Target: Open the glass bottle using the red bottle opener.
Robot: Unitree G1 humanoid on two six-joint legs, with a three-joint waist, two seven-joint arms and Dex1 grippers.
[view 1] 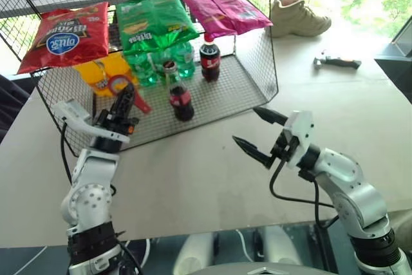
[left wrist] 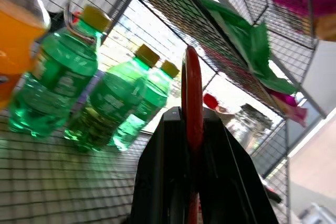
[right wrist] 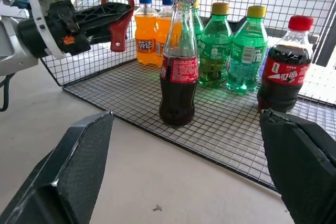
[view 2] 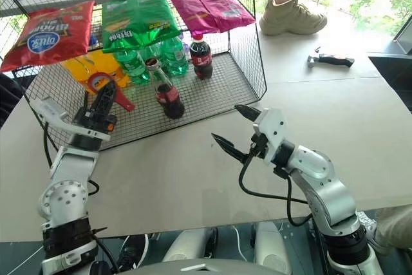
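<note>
Silver arms w/ black fingers [view 1: 257,154], black cables.

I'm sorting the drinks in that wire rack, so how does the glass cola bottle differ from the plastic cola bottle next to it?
The glass bottle is slim with a long narrow neck; the plastic cola bottle is squatter with rounded shoulders. The glass bottle has a small metal cap, the plastic cola bottle a red screw cap. The glass bottle stands alone near the rack's front; the plastic cola bottle stands farther back beside the green bottles. Both are upright, hold dark liquid and carry red labels.
</note>
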